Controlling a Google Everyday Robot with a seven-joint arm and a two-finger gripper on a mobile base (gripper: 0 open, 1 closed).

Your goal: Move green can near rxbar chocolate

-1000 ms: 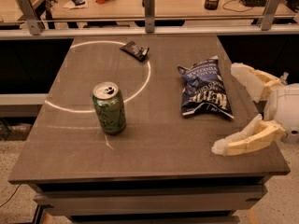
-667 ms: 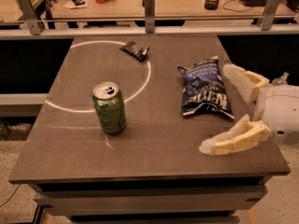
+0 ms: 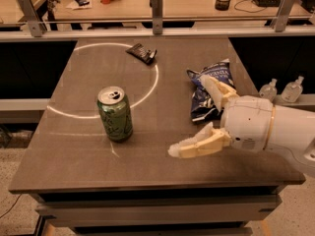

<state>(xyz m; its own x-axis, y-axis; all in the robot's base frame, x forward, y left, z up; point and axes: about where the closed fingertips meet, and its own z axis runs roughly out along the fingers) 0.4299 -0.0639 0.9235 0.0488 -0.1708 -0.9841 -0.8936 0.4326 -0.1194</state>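
Observation:
The green can [image 3: 115,114] stands upright on the grey table [image 3: 74,151], left of centre, with its silver top and pull tab showing. The rxbar chocolate [image 3: 141,53], a small dark wrapper, lies flat near the table's far edge, well beyond the can. My gripper [image 3: 188,115] comes in from the right at the end of a white arm. It is open and empty, its two cream fingers spread wide. One fingertip [image 3: 178,150] hangs low near the front, the other [image 3: 206,81] lies over the chip bag. The can is about a can's width left of the near fingertip.
A crinkled blue chip bag [image 3: 209,87] lies right of centre, partly under my far finger. A white ring of light crosses the table behind the can. A metal rail [image 3: 157,29] runs behind the table. Two small clear bottles [image 3: 282,89] stand off the right edge.
My gripper has moved left over the table toward the can, fingers still spread. The can, bar and bag have not moved.

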